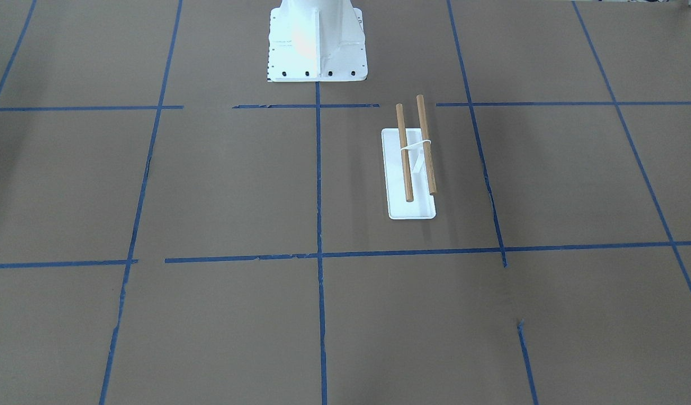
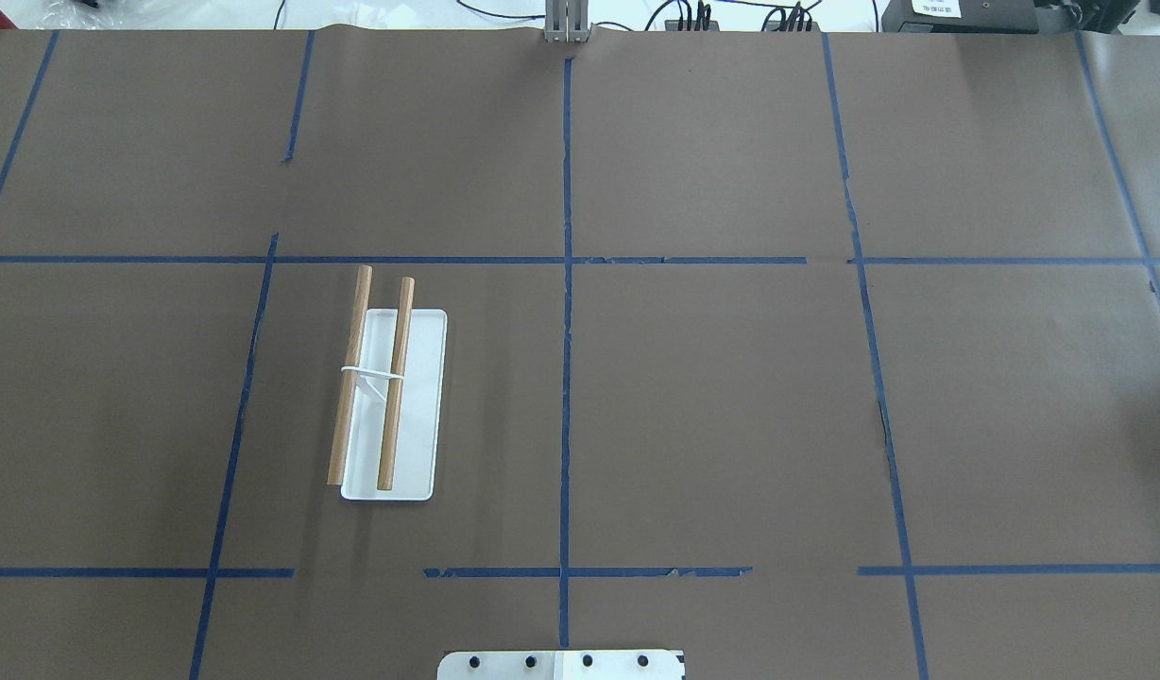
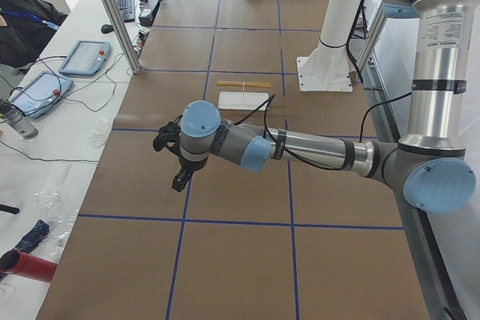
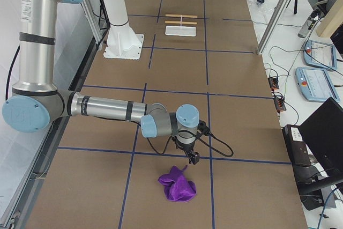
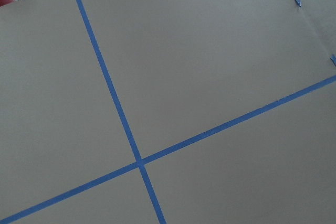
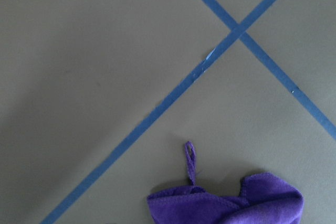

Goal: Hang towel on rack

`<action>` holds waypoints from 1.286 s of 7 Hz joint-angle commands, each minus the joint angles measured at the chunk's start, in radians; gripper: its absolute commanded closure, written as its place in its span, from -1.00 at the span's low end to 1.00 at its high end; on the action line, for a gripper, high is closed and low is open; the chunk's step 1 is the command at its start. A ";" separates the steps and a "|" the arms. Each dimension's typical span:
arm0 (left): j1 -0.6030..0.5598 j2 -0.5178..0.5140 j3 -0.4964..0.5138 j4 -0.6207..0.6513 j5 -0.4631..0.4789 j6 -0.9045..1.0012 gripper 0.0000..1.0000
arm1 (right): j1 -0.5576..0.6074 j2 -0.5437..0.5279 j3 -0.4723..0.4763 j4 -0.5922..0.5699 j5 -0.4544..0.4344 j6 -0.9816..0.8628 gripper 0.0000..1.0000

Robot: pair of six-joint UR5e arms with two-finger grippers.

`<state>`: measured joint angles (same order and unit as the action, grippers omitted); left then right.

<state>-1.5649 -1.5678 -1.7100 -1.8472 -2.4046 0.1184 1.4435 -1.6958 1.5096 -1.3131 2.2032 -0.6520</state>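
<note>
Nothing hung yet | towel (image 4: pixel 177 185) crumpled on desk (image 4: pixel 241 122), well apart from bare rack (image 2: pixel 419 406) | right end effector (image 4: pixel 191 156) near towel, left end effector (image 3: pixel 180 177) far off; both are open.

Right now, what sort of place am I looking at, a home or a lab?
Probably a robotics lab work cell: a paper-covered table gridded with blue tape, an industrial left arm and right arm, and teach pendants on the bench beside it.
</note>
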 commanded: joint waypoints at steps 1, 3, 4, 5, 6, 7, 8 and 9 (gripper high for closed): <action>-0.001 0.000 0.001 -0.007 -0.001 0.001 -1.00 | 0.000 -0.001 -0.052 0.000 -0.045 -0.081 -0.69; 0.000 0.002 0.001 -0.007 -0.001 0.001 -1.00 | 0.000 0.010 -0.083 -0.002 -0.124 -0.103 -0.41; 0.000 0.002 0.003 -0.007 -0.001 0.001 -1.00 | 0.000 0.010 -0.088 -0.002 -0.143 -0.118 -0.10; 0.000 0.002 0.001 -0.007 -0.001 0.001 -1.00 | 0.000 0.010 -0.092 -0.008 -0.148 -0.117 0.39; 0.000 0.002 0.001 -0.007 -0.001 0.001 -1.00 | 0.000 0.010 -0.110 -0.008 -0.145 -0.112 0.98; -0.001 0.002 0.000 -0.007 -0.001 0.001 -1.00 | 0.000 0.010 -0.112 -0.008 -0.143 -0.113 1.00; 0.000 0.002 -0.005 -0.007 -0.001 0.001 -1.00 | 0.000 0.010 -0.106 -0.003 -0.129 -0.110 1.00; -0.001 0.002 -0.003 -0.007 -0.001 0.001 -1.00 | 0.000 0.016 -0.086 -0.011 -0.125 -0.107 1.00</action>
<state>-1.5654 -1.5662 -1.7129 -1.8546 -2.4053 0.1197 1.4435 -1.6841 1.4073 -1.3193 2.0705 -0.7626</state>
